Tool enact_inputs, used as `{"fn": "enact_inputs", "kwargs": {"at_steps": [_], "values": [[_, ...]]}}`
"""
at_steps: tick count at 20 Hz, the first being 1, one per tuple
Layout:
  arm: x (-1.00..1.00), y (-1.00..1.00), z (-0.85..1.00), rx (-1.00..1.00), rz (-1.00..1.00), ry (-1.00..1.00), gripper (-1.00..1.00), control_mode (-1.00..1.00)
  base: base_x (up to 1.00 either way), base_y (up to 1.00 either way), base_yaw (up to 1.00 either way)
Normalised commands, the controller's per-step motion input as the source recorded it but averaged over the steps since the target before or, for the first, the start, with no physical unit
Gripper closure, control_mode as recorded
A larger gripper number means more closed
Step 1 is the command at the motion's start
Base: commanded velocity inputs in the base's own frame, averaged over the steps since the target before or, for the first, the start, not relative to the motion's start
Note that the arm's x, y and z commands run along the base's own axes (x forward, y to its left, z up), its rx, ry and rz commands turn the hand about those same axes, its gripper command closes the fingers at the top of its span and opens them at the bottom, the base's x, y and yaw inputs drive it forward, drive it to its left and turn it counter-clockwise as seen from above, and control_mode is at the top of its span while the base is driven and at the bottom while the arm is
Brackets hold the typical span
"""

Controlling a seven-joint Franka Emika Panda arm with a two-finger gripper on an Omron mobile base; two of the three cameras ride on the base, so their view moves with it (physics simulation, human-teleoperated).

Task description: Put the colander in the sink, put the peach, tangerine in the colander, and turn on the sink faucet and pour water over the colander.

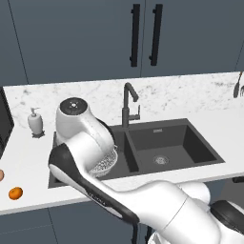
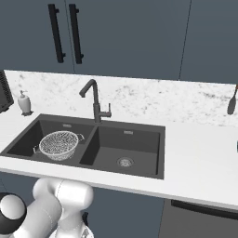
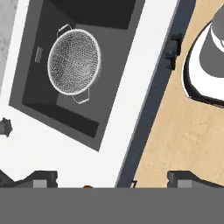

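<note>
The colander (image 2: 59,144) sits upright in the left basin of the dark sink (image 2: 139,144), empty. In the left base view my arm covers most of the colander (image 1: 107,162). The tangerine (image 1: 15,193) lies on the counter's front left, and the peach (image 1: 1,175) peeks in at the left edge just behind it. The faucet (image 2: 95,100) stands behind the divider between the basins, with no water running. My gripper (image 3: 113,180) hangs open and empty high above the counter's front edge, looking down at the colander (image 3: 74,61). A sliver of orange (image 3: 88,187) shows between its fingertips.
A white soap dispenser (image 1: 35,122) stands on the counter left of the sink. A dark appliance (image 2: 4,93) is at the far left, and a utensil (image 2: 231,104) hangs at the right. The right basin (image 1: 162,145) is empty. Wood floor (image 3: 188,140) lies below the counter.
</note>
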Motion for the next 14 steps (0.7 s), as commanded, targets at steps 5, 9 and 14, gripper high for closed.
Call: {"fn": "enact_inputs", "kwargs": {"at_steps": [5, 9, 14], "values": [[-0.13, 0.31, 0.00, -0.12, 0.64, 0.05, -1.00, -1.00, 0.00, 0.00, 0.00], [0.50, 0.27, -0.29, -0.13, 0.61, 0.09, -1.00, -1.00, 0.00, 0.00, 0.00], [0.57, 0.36, -0.47, -0.07, 0.48, -0.03, -1.00, -1.00, 0.00, 0.00, 0.00]]}}
